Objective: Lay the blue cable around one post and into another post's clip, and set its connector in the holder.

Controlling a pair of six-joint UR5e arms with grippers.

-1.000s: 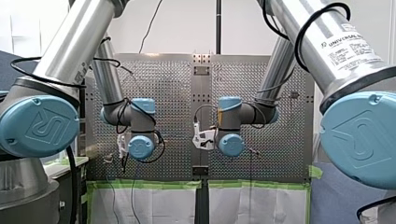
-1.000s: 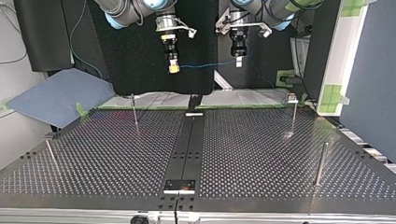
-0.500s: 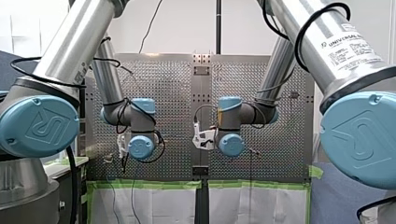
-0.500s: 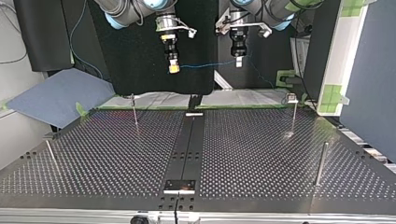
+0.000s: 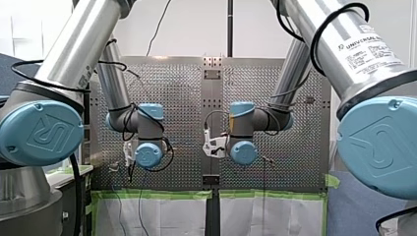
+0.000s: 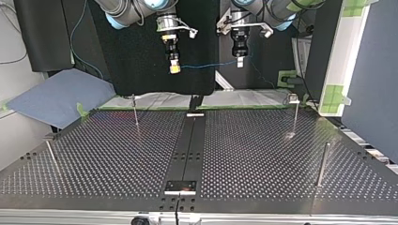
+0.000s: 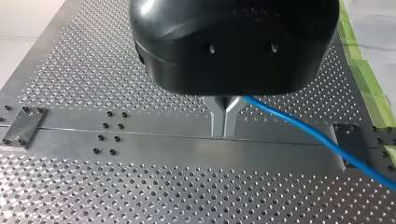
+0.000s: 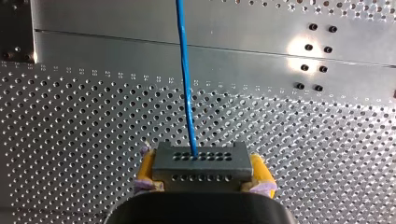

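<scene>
Above the table (image 6: 117,154), my right gripper (image 6: 174,68) is clamped on the connector (image 8: 201,163) and my left gripper (image 7: 225,127) pinched tight on the blue cable (image 7: 317,140); all 4 posts (image 6: 135,110) bare; routing, clipping and seating evidently remain.

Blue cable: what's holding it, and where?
Both arms hold it. The right gripper clamps the connector at its end, by its sides; the left gripper pinches the cable itself further along.

My right gripper (image 8: 201,171) clamps the connector (image 8: 201,161) — blue cable (image 8: 184,70) ahead.
</scene>
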